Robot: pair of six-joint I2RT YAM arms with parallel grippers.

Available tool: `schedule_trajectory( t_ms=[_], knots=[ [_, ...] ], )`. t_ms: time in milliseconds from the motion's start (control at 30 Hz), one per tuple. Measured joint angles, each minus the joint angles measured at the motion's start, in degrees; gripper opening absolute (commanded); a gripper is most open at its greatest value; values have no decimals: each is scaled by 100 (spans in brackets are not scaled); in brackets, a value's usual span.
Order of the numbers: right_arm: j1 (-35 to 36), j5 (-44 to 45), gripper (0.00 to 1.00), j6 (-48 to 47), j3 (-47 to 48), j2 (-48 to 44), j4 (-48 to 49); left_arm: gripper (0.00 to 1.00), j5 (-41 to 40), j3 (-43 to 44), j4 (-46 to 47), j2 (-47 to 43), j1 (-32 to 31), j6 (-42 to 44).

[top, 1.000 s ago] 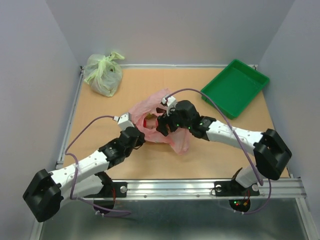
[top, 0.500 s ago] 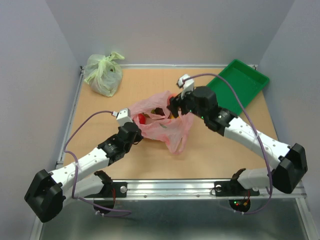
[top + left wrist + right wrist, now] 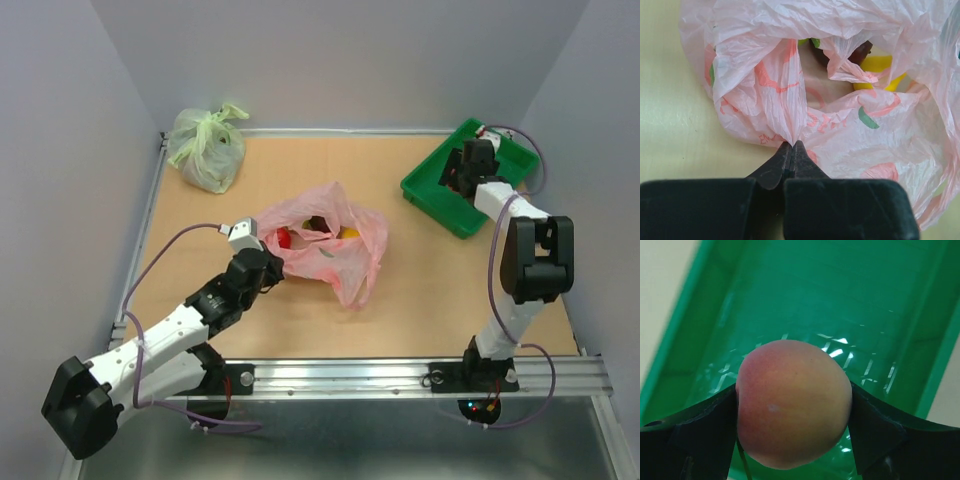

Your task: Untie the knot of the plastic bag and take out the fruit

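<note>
peeking through the right wrist cam gets you what the top cam can't: the right gripper [image 3: 792, 410] is spread about one fruit wide and clamped on a peach [image 3: 792, 390], a finger on each side, over the floor of the green tray [image 3: 790, 295]. can't tell if the peach touches the tray. from the top cam that gripper is just a dark lump over the tray in the far right corner of the table [image 3: 300, 170], and the peach is hidden under it.

the left wrist cam shows the left gripper [image 3: 791, 146] fully closed, tips pinching a fold of the pink bag [image 3: 760, 85]. the top cam adds that it's the bag's left side, and that the bag lies mid table with its mouth gaping open.

inside, the top cam shows a red fruit [image 3: 284, 238], a yellow fruit [image 3: 348, 233] and a dark fruit [image 3: 318, 224]. the left wrist cam catches the yellow and the dark one plus a green sliver [image 3: 807, 42], but crinkled plastic blocks the red one there.

only other thing around is a tied green bag [image 3: 207, 148] in the far left corner, well apart from everything else.

count: two bags, one tray, one peach in the gripper, at least three fruits showing in the pink bag.
</note>
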Motion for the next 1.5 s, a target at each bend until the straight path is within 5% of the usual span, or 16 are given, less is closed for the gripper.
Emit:
schedule_trajectory(
  t_ms=[33,100,133,467,667,800,1000,1300,1500],
  knots=[
    [-151,0,64,101,42,162,0,0,17,-28,4,-20,0,0],
    [-481,24,97,280,116,466,-7,0,57,-76,7,-48,0,-4],
    [-575,59,100,330,129,573,-9,0,68,-87,15,-52,0,-2],
    [-608,157,100,483,133,688,-109,0,262,-127,61,-63,2,-7],
    [-356,-610,100,369,-131,-590,-142,0,291,-149,66,-166,2,-26],
    [695,-1021,97,192,-382,-1722,-2,0,299,-149,63,-155,2,-31],
    [2496,-1786,90,33,-660,-2188,52,0,321,-146,63,-46,2,-48],
    [4269,-2376,78,-66,-826,-1322,17,0,334,-149,68,79,9,-197],
    [4686,-1917,62,72,-896,-472,61,0,374,-155,68,140,11,-273]
  ],
)
